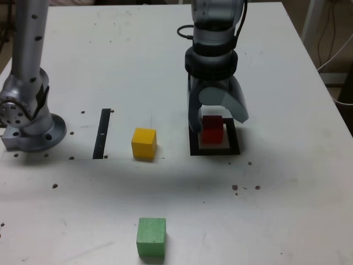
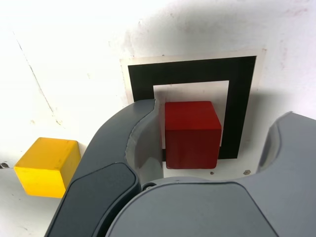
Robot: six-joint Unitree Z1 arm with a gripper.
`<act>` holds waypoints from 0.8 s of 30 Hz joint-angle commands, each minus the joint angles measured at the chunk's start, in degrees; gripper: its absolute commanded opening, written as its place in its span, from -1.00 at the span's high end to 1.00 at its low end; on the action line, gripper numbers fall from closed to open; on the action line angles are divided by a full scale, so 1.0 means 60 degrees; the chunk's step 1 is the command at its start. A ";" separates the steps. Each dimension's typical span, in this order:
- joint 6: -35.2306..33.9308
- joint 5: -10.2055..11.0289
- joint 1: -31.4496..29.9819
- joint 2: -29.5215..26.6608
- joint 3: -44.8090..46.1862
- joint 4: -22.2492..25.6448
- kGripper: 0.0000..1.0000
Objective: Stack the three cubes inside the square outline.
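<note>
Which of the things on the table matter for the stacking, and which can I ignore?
For the job: red cube, yellow cube, green cube, black square outline, open hand.
Just lying about: black strip, second arm's base.

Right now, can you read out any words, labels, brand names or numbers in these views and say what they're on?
None: no readable text in either view.
The red cube, yellow cube, green cube, square outline and black strip are unmarked.
</note>
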 commanded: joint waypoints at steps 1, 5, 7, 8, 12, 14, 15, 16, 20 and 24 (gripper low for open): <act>-0.0026 0.0089 0.0002 -0.0226 0.0013 0.0080 -0.99; 0.0054 0.0236 0.0002 -0.0615 -0.0056 0.0492 -0.99; 0.0174 0.0269 -0.0017 -0.0870 -0.0080 0.0800 -0.99; 0.0257 0.0274 -0.0041 -0.1014 -0.0083 0.0967 -0.99; 0.0571 0.0283 -0.0223 -0.1648 0.0085 0.1600 -0.99; 0.0665 0.0301 -0.0312 -0.1964 0.0348 0.1849 -0.99; 0.0692 0.0309 -0.0347 -0.2110 0.0526 0.1944 -0.99; 0.0712 0.0319 -0.0377 -0.2247 0.0722 0.2016 -0.99; 0.0763 0.0306 -0.0525 -0.2716 0.1496 0.2108 -0.99; 0.0521 0.0316 -0.0925 -0.3349 0.2175 0.1913 -0.99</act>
